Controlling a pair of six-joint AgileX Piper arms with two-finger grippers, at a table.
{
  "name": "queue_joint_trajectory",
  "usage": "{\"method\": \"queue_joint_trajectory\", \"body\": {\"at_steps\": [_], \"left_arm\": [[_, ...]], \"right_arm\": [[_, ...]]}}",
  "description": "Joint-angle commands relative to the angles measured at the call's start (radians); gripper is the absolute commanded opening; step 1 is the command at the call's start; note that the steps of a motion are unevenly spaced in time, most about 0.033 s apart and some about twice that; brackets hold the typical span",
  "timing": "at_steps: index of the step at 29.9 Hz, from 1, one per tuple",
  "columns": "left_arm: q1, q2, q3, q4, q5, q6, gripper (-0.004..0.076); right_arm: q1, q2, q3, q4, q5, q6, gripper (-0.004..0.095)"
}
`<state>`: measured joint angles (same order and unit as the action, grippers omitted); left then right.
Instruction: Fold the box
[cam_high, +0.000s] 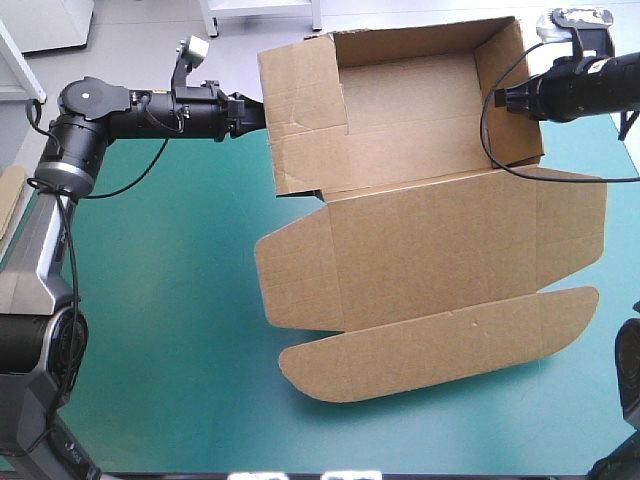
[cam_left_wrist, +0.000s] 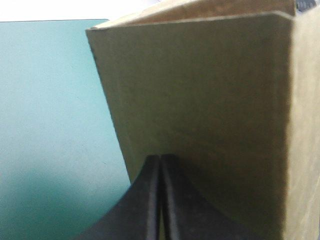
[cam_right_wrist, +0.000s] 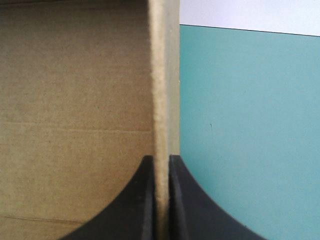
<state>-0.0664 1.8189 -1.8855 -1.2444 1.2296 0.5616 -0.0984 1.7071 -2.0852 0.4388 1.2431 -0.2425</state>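
Teal-green table (cam_high: 180, 330) — pale grey floor (cam_high: 130, 50) beyond, white furniture (cam_high: 45, 22).

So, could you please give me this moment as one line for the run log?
box: open tray, lid hanging open | left claw: shut, tip at left wall outer face | right claw: shut on right wall

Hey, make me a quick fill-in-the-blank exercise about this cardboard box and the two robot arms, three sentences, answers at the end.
1. The right gripper has its fingers shut on the ___ wall of the box.
2. The lid hangs ___ over the teal-green cover.
3. The left gripper is at the box's ___ wall.

Missing words: right; open; left.
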Motion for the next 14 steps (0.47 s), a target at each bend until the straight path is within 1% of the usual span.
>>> {"method": "queue_joint_trajectory", "body": {"at_steps": [1,14], "left_arm": [[-0.006,-0.067,-0.021,-0.082,0.064,-0.008,-0.0008],[-0.006,-0.089,-0.021,-0.087,0.064,-0.047,-0.0008]], "right_arm": [[-0.008,-0.045,-0.030,0.042,-0.060,0.011,-0.0015],[-0.008,-0.035,-0.030,0.042,-0.060,0.011,-0.0015]]}}
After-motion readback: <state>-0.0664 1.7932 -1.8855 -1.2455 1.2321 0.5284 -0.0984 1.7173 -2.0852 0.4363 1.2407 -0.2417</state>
